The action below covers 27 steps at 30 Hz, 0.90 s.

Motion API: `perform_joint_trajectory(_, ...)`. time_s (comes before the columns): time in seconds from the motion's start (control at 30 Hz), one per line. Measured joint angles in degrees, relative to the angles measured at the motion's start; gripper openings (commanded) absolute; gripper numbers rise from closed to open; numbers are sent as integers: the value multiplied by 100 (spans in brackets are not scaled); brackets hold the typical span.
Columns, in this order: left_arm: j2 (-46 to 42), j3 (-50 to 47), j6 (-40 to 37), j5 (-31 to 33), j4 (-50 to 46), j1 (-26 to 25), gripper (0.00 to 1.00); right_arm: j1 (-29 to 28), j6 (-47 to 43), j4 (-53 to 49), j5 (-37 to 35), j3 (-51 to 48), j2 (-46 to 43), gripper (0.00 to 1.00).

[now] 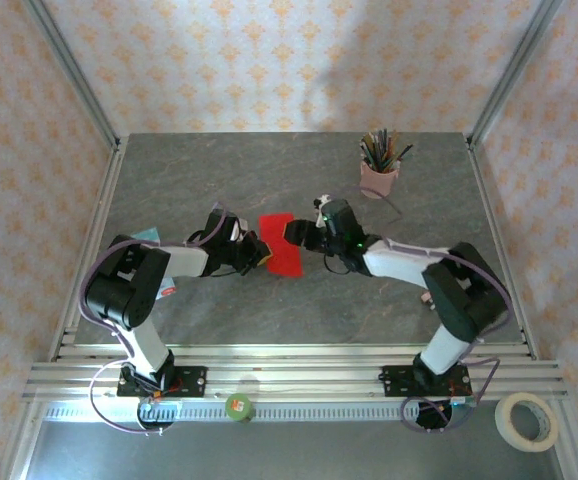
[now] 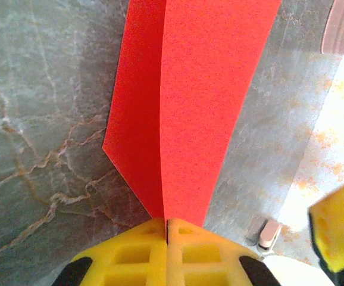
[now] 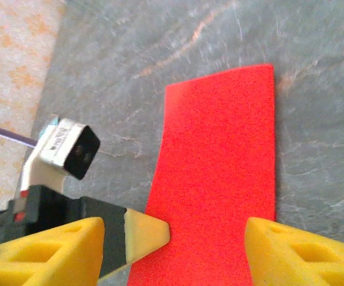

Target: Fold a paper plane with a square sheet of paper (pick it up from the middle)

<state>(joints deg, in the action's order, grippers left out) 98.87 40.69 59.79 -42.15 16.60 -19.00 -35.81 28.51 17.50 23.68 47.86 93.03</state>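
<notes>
Gripped paper (image 1: 282, 244) tight in left pincer (image 2: 166, 225) at its left end, mid worktop (image 1: 219, 180). Held right pincer (image 3: 175, 238) wide, fingers (image 3: 285, 250) either side of paper's right end. Saw pencil cup (image 1: 379, 178) far right.

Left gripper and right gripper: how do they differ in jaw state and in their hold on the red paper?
The left gripper has its jaws pressed shut, while the right gripper has its jaws standing apart. The left gripper pinches the square sheet of paper at a folded end; the right gripper only straddles the sheet without clamping it. Both have yellow fingers and meet at the same red sheet.
</notes>
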Motion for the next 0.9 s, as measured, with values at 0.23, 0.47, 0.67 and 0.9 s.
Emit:
perform_joint_trajectory(0.23,-28,-68,190,-90,66,0,0,-96,-1333,446,-339,-597,-483,67)
perform_joint_trajectory(0.47,-70,-68,297,-94,68,0,0,-619,-2693,839,-483,-1200,-728,67)
perform_joint_trajectory(0.67,-127,-66,295,-94,15,0,0,-918,-3541,1080,-490,-1294,-699,66)
perform_joint_trajectory(0.9,-127,-55,295,-92,-61,0,0,-1346,-4354,1255,-599,-1294,-223,65)
